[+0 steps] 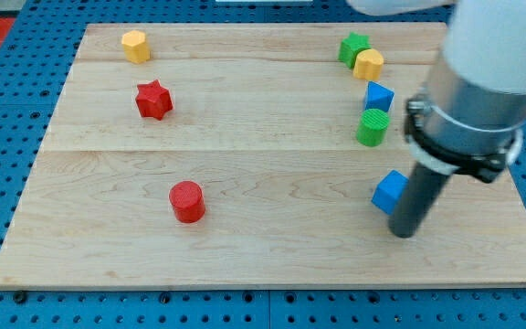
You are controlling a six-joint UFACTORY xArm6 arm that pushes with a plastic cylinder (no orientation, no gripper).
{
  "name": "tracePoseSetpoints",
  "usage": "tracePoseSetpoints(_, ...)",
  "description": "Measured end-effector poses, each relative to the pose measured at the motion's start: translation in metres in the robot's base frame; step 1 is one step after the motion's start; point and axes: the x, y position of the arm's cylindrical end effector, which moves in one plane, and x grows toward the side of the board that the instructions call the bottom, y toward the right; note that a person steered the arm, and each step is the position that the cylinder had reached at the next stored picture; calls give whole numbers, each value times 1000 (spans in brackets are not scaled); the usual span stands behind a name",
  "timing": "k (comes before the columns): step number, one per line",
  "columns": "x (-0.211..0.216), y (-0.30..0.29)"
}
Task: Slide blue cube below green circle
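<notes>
Already your small blue plastic cube (390, 191) sits close to where you want it: it lies on the pale wooden board (245, 247) near the right edge, roughly level with the middle, and just toward the bottom edge from the green round block (372, 127). A clear strip of wood separates the two, and the cube lies a little to the view's right of the circle's centre.

My tip (404, 230) stands at the cube's right-hand side, a touch nearer the bottom edge, and looks to be touching or all but touching that face; the rod is a plain dark stick with nothing to open or close, so it holds nothing and can only push. I judge the task nearly finished: at most a short nudge toward the left edge would line the cube up squarely under the circle.

Moving outward, a blue wedge-like block (378, 95) rests against the circle's top side, with a yellow block (368, 64) and a green star-like block (353, 47) beyond it toward the top right corner. Well apart, a red cylinder (187, 201) sits left of centre, a red star (153, 100) above it, and a yellow hexagonal block (135, 46) near the top left corner.
</notes>
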Motion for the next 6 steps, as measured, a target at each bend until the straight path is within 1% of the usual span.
tracePoseSetpoints(2, -62, -7)
tracePoseSetpoints(3, -29, 14)
tracePoseSetpoints(4, -37, 71)
tracePoseSetpoints(5, -68, 39)
tracePoseSetpoints(6, -63, 17)
